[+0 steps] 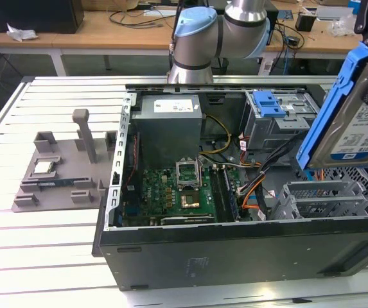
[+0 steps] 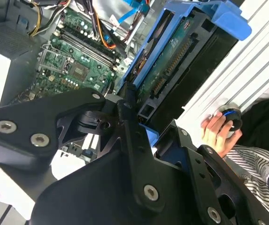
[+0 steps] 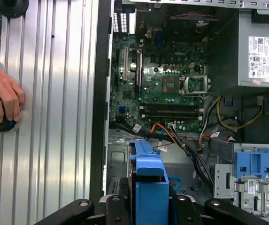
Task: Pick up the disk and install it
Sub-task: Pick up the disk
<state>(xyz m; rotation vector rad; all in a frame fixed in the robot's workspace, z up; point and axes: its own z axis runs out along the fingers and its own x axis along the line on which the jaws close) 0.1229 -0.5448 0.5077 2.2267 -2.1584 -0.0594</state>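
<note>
The disk (image 1: 357, 122), a silver drive with a white-and-blue label in blue side rails, hangs tilted above the open computer case (image 1: 235, 256), at the exterior view's right. In the second wrist view my gripper (image 2: 146, 115) is shut on the disk (image 2: 181, 61), its black fingers (image 2: 125, 101) clamped on the blue rails. The first wrist view looks down into the case past the gripper (image 3: 148, 201) and the disk's blue rail (image 3: 149, 173). The drive hangs over the metal drive cage (image 1: 325, 196) and is not touching it.
Inside the case are the green motherboard (image 1: 171, 192), a grey power supply (image 1: 169, 125), loose cables (image 1: 254, 186) and a bay with a blue latch (image 1: 267, 102). A grey fixture (image 1: 61, 173) stands on the slatted table. A person's hand (image 3: 3, 98) rests on a knob beside the case.
</note>
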